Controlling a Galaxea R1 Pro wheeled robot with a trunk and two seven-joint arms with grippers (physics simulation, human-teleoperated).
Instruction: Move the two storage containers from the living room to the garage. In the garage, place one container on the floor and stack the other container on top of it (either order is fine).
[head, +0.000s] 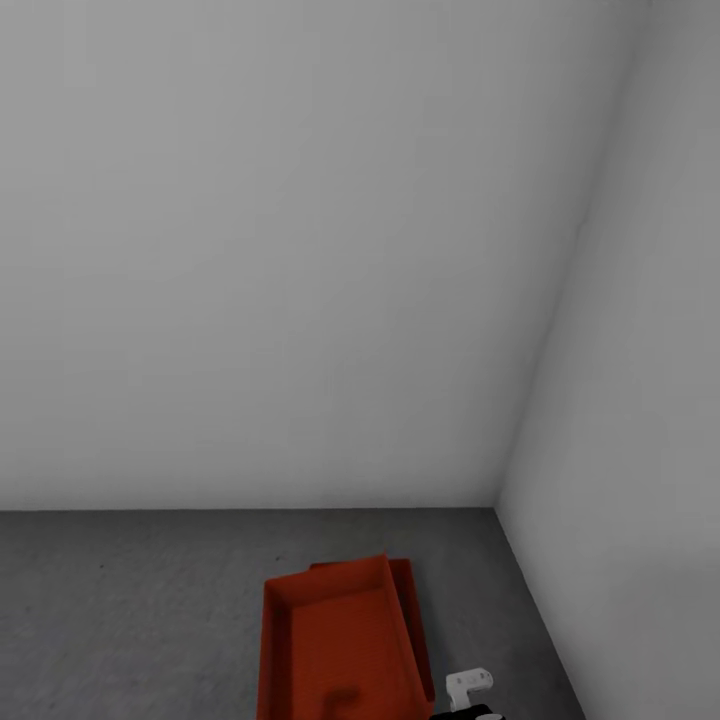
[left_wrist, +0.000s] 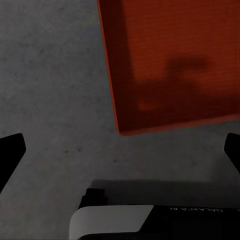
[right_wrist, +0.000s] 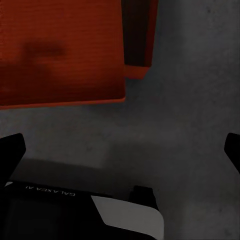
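Note:
Two red-orange storage containers lie stacked on the garage's grey concrete floor (head: 150, 590), near the corner of the white walls. The upper container (head: 335, 640) sits skewed on the lower one (head: 408, 600), whose rim peeks out at the far and right sides. In the left wrist view, the upper container (left_wrist: 170, 60) lies beyond my left gripper (left_wrist: 120, 150), which is open and holds nothing. From the right wrist camera, my right gripper (right_wrist: 120, 150) is open over bare floor, short of the upper container (right_wrist: 60, 50) and the lower one's corner (right_wrist: 137, 35).
White walls (head: 300, 250) meet in a corner (head: 497, 505) just beyond the stack. A white part of my right arm (head: 468, 685) shows beside the containers. My own base (left_wrist: 115, 220) sits close behind the grippers. Open concrete spreads to the left.

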